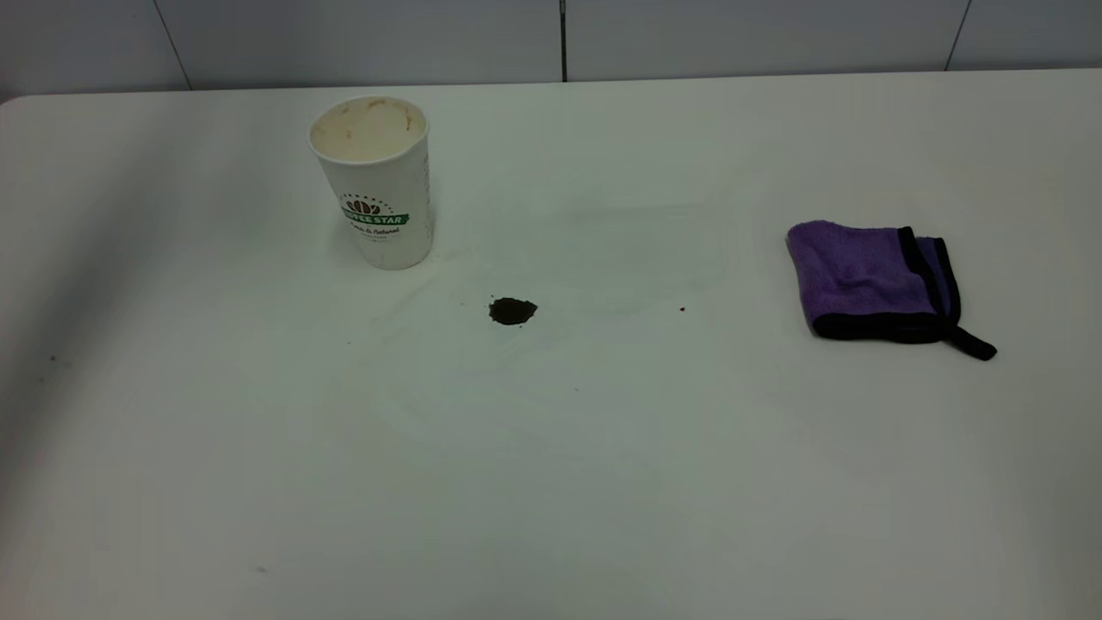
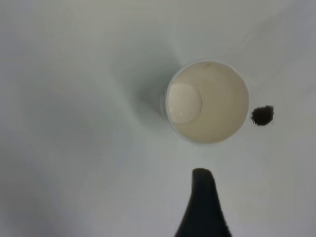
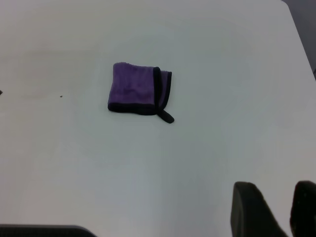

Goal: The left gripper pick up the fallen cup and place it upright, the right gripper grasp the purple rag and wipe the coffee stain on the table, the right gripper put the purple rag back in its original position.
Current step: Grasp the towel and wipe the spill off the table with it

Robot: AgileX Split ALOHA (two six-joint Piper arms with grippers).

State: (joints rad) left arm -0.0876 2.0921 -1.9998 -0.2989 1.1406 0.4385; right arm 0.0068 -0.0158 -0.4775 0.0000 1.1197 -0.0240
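The cup (image 1: 373, 181), a white paper one with a green "COFFEE STAR" band, stands upright on the white counter (image 1: 551, 448), its brown-stained mouth open to the top. In the left wrist view we look straight down into the cup (image 2: 207, 101), which lies just ahead of the left gripper (image 2: 203, 197). Only one dark fingertip of that gripper shows there, the rest cut off at the picture's edge, so we cannot tell whether it is wide or narrow; it holds nothing that we can see and is apart from the cup. The coffee stain (image 1: 513, 311), a small dark brown blot, sits near the cup's foot on the side toward the rag; in the left wrist view it (image 2: 262, 115) appears just beside the cup's rim.

The purple rag (image 1: 874, 282) lies folded flat, well apart from the stain, its black edging and loop tail turned away from the cup. In the right wrist view the rag (image 3: 139, 89) rests well ahead of the right gripper (image 3: 279, 207), with bare counter between them. We see two dark fingers (image 3: 249, 210) of that gripper, both cut off at the frame's edge, with a narrow gap between them and nothing in it.

Neither arm appears in the exterior view. A tiny dark speck (image 1: 682, 308) lies between stain and rag.
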